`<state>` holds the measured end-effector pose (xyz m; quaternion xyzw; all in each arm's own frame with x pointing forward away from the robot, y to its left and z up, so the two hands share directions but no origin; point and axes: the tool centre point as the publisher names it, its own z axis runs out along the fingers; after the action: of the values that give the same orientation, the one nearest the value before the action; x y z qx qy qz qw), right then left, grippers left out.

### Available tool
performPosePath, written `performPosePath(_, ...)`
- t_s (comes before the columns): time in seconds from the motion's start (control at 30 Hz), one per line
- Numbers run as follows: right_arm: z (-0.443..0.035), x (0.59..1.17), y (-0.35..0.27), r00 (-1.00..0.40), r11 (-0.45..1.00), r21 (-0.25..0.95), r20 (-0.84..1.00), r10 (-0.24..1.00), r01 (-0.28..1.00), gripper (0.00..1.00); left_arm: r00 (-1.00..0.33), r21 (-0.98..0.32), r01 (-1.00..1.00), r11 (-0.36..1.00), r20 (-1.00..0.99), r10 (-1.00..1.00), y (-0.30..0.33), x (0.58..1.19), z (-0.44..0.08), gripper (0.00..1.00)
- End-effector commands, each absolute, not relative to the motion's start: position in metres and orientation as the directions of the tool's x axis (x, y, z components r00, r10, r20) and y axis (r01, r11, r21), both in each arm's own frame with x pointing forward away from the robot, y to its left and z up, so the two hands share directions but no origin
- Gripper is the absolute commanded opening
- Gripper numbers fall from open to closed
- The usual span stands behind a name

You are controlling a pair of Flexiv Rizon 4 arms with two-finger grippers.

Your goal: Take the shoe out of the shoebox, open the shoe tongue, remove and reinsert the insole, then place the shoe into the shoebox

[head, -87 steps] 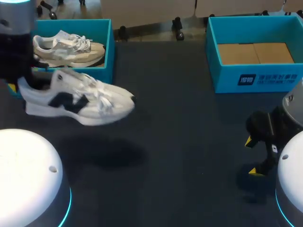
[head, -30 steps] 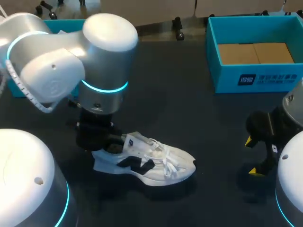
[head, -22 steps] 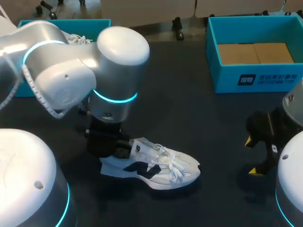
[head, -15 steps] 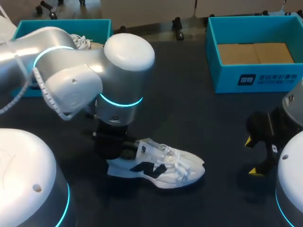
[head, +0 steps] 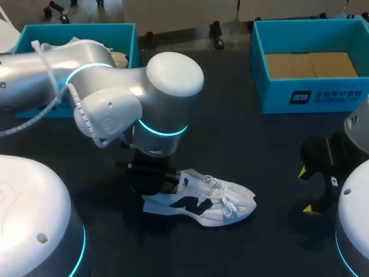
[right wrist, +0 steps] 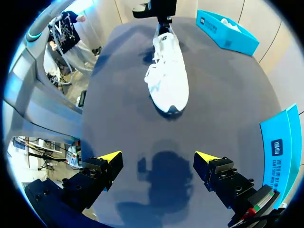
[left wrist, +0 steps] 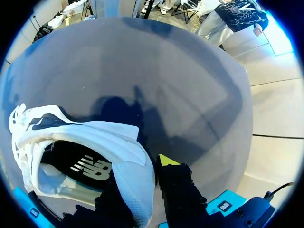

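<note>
Near the front edge of the table (head: 230, 133), a bit left of its middle, the white shoe (head: 202, 201) with the dark side marking is seen sitting sole-down, toe pointed toward the right edge and laces flopped loosely over the top. It's held at the heel by the left gripper (left wrist: 142, 175). From the left wrist view the heel wall is pinched between the two fingers, with one yellow-tipped finger (left wrist: 173, 187) pressed on the outside and the other tucked inside the opening, so that gripper is clamped on the shoe. The dark insole (left wrist: 71, 156) can be spotted lying flat inside. Most of the table's left half is covered from above by the big silver left arm (head: 132, 98), which comes in from the left edge and bends down over the heel. Over by the right front corner, the right gripper (right wrist: 156, 159) is parked high above the table with its fingers spread wide and nothing between them, well apart from the shoe. At the far left corner a blue shoebox (head: 128, 40) is found with another pale shoe (head: 118, 57) inside, mostly hidden behind the arm. At the far right corner a second blue shoebox (head: 311, 95) is seen, lined with brown cardboard (head: 311, 64).
</note>
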<state>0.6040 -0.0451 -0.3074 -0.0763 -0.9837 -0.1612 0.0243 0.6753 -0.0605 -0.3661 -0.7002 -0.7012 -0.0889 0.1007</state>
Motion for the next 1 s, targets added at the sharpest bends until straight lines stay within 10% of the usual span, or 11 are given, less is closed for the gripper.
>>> performPosePath(0.03, -0.308, 0.602, -0.045, -0.987, 0.937, 0.312, 0.069, 0.144, 0.158, 1.00, -0.006, -0.027, 1.000, 0.014, 0.266, 0.964, -0.068, 0.682, -0.367, 0.00)
performPosePath(1.0, -0.308, 0.602, -0.045, -0.987, 0.937, 0.312, 0.069, 0.144, 0.158, 1.00, 0.027, -0.018, 1.000, -0.023, 0.272, 0.962, -0.096, 0.690, -0.386, 0.00)
